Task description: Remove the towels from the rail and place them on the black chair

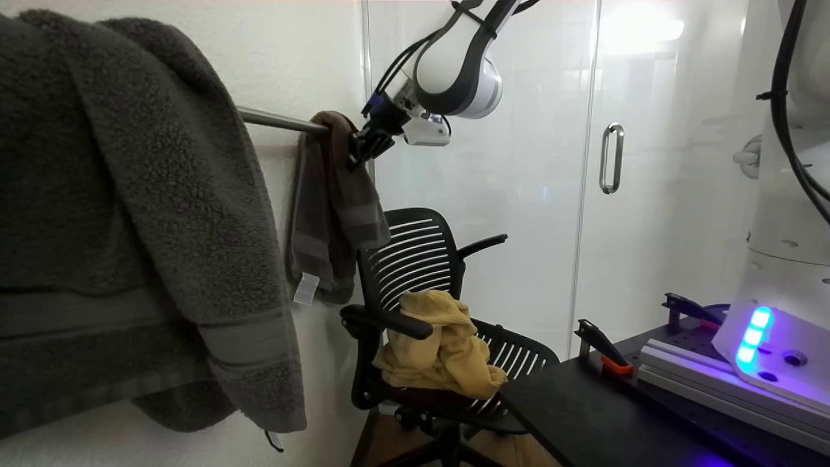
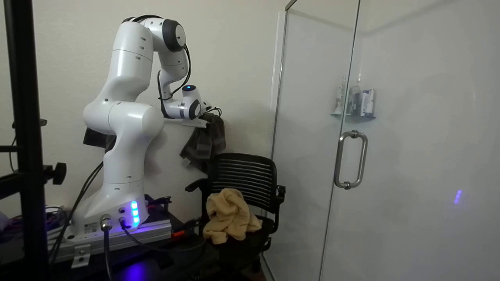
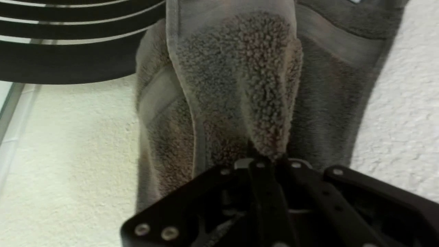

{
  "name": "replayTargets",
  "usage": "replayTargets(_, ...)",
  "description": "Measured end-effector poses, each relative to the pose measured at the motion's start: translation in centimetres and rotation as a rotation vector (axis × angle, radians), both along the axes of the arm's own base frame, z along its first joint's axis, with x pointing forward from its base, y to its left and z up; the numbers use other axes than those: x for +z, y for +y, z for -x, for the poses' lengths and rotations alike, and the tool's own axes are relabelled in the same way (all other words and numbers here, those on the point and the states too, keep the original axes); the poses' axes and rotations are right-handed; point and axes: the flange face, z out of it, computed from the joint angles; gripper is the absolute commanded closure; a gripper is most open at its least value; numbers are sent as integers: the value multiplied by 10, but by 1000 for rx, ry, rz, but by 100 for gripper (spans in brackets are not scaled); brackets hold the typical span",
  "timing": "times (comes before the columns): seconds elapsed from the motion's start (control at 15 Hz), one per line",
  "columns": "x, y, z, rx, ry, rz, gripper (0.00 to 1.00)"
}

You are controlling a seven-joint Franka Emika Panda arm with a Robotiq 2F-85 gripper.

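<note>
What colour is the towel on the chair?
The towel is muted yellow, clearest in an exterior view.

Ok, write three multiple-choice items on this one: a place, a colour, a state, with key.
1. Relative to the chair, the yellow towel is: A) under it; B) on its seat; C) behind it.
2. The lights on the base are: A) blue; B) red; C) yellow.
3. The jaws are: A) wide open; B) shut on the yellow towel; C) shut on the small towel.

1 B: heaped there in both exterior views.
2 A: blue in both exterior views.
3 C: the wrist view shows it pinched between them.
</note>
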Motion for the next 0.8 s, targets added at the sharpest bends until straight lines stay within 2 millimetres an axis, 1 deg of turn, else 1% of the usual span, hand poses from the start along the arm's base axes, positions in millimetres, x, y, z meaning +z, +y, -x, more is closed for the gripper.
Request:
replayTargets(0.13,8,19,14,8,22,-52,99)
replayTargets(0.2,16,25,18,8,21,-76,99)
replayTargets(0.33,42,25,22,0,-15,-116,99)
replayTargets(0.47,80,11,21,-22,-83,-137,99)
replayTargets(0.6,122,-9,23,-53,-165,-156,99)
replayTargets(0.73,166,-40,28,-99,-252,-169,99)
replayTargets(0.8,188,-59,31,-133,-298,-178,99)
